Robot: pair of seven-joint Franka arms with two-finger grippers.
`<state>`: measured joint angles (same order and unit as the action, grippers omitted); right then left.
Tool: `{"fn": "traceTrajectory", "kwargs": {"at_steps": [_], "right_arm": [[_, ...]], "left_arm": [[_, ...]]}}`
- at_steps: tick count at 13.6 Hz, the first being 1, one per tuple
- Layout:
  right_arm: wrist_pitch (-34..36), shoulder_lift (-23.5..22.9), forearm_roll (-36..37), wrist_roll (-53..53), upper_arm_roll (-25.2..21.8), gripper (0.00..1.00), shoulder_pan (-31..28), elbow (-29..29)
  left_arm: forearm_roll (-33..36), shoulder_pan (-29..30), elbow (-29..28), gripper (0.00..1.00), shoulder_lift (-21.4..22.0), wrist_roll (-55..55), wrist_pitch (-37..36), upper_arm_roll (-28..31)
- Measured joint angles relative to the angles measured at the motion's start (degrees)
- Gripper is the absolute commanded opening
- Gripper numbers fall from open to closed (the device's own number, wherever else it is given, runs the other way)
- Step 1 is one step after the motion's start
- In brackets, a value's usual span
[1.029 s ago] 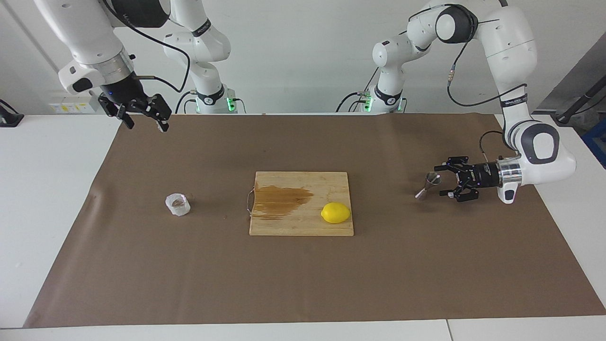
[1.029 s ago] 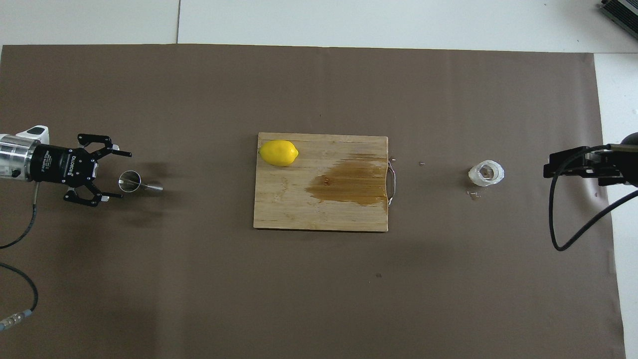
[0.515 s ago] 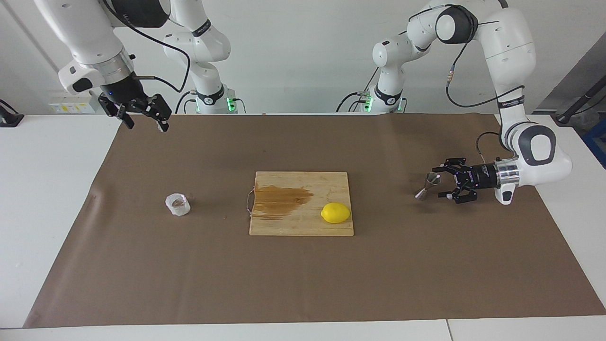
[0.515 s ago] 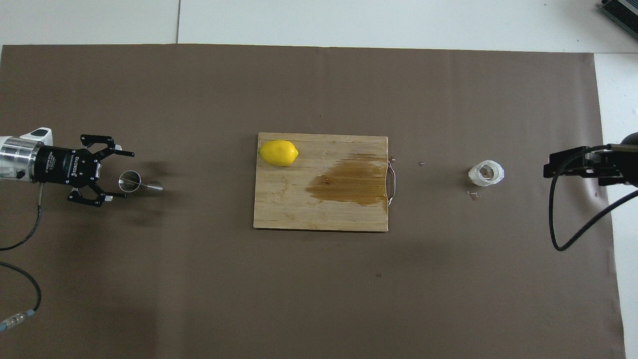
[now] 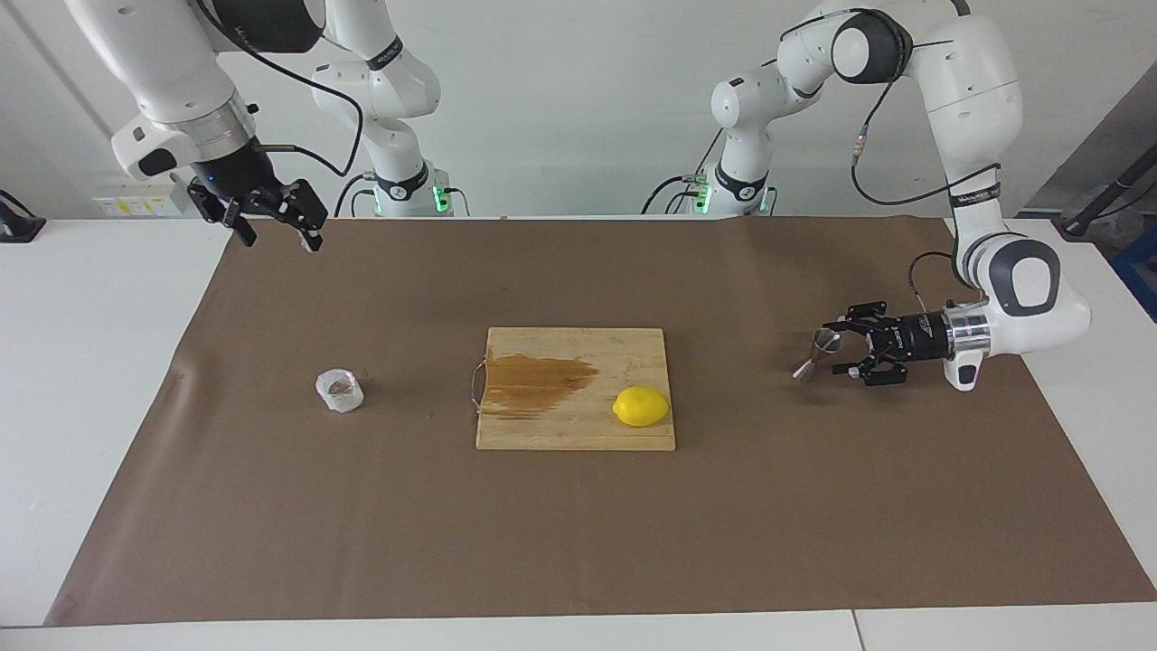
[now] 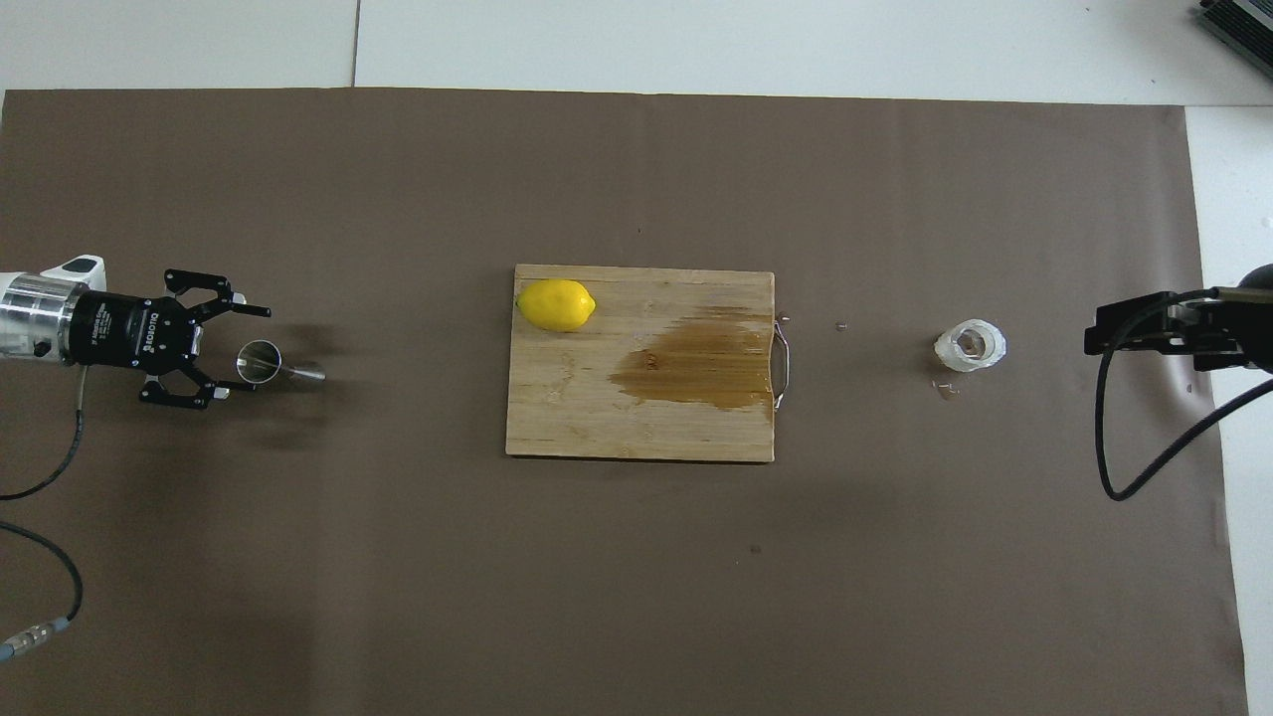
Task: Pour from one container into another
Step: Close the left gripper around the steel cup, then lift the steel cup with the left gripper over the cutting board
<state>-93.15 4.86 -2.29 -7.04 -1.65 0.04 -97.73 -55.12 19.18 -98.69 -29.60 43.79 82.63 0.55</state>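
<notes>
The steel jigger (image 5: pixel 818 353) stands on the brown mat toward the left arm's end of the table; it also shows in the overhead view (image 6: pixel 267 364). My left gripper (image 5: pixel 832 346) lies level and low, open, with its fingers on either side of the jigger's upper cup, apart from it; it shows in the overhead view too (image 6: pixel 251 352). The translucent white cup (image 5: pixel 340 391) with brownish contents stands toward the right arm's end (image 6: pixel 970 345). My right gripper (image 5: pixel 282 237) hangs open and empty, high over the mat's edge, and waits (image 6: pixel 1094 336).
A wooden cutting board (image 5: pixel 578 429) (image 6: pixel 597 418) with a brown wet stain lies mid-table between cup and jigger. A yellow lemon (image 5: pixel 641 406) sits on its corner toward the jigger (image 6: pixel 556 304). Small crumbs lie beside the cup.
My left gripper has crept toward the jigger and its fingers have drawn a little closer together around it. The right arm, cup and jigger have not moved.
</notes>
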Motion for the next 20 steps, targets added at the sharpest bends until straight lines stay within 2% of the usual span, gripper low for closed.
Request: {"fn": "traceTrajectory", "kwargs": {"at_steps": [4,6,9,17,20], "right_arm": [[0.0,0.0,0.0,0.0,0.0,1.00,0.0,0.0],[0.0,0.0,0.0,0.0,0.0,1.00,0.0,0.0],[0.0,0.0,0.0,0.0,0.0,1.00,0.0,0.0],[0.0,0.0,0.0,0.0,0.0,1.00,0.0,0.0],[0.0,0.0,0.0,0.0,0.0,1.00,0.0,0.0]], "left_arm": [[0.0,0.0,0.0,0.21,0.0,0.0,0.0,0.0],[0.0,0.0,0.0,0.17,0.0,0.0,0.0,0.0],[0.0,0.0,0.0,0.01,0.0,0.0,0.0,-0.1],[-3.3,-0.1,0.1,0.00,0.2,0.8,-2.4,-2.5],[-6.6,-2.1,-0.1,0.00,2.1,3.4,-2.8,-4.3]]}}
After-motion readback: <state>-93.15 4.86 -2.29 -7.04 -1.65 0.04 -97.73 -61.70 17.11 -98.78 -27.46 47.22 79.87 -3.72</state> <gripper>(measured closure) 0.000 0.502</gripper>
